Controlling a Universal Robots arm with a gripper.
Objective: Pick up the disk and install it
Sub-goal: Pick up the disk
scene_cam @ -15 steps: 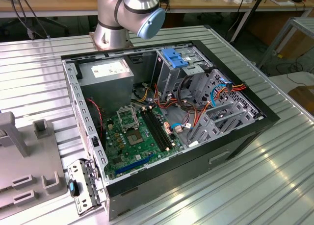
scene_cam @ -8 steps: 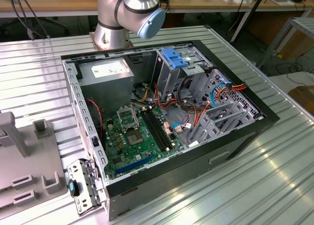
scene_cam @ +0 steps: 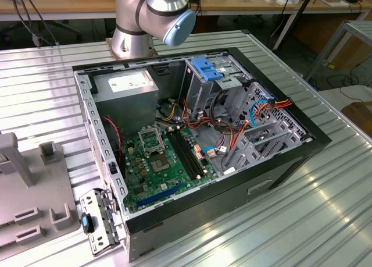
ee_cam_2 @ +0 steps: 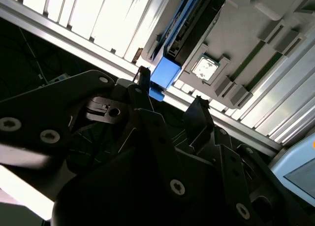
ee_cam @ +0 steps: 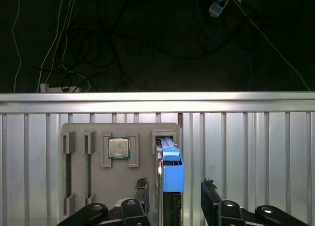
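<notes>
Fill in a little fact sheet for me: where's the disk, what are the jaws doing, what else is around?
Disk: on edge in a slot of the grey holder
Jaws: open, one each side of the disk, not gripping it
Also in holder: square chip
Computer case: lid off, lying on the ribbed metal table

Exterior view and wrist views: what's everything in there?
Ribbed silver metal table: one, silver, under everything.
Open black computer case: one, black, on the table.
Green motherboard: one, green, inside the case.
Grey power supply box: one, grey, inside the case.
Grey metal drive cage with blue latch: one, grey, inside the case.
Flat grey parts tray: one, grey, on the table.
Square silver processor chip: one, silver, in a tray pocket.
Dark metal disk in blue plastic carrier: one, blue, on edge in the tray.
Robot arm: one, silver and blue, beside the case.
Black gripper: one, black, open, straddling the disk.
</notes>
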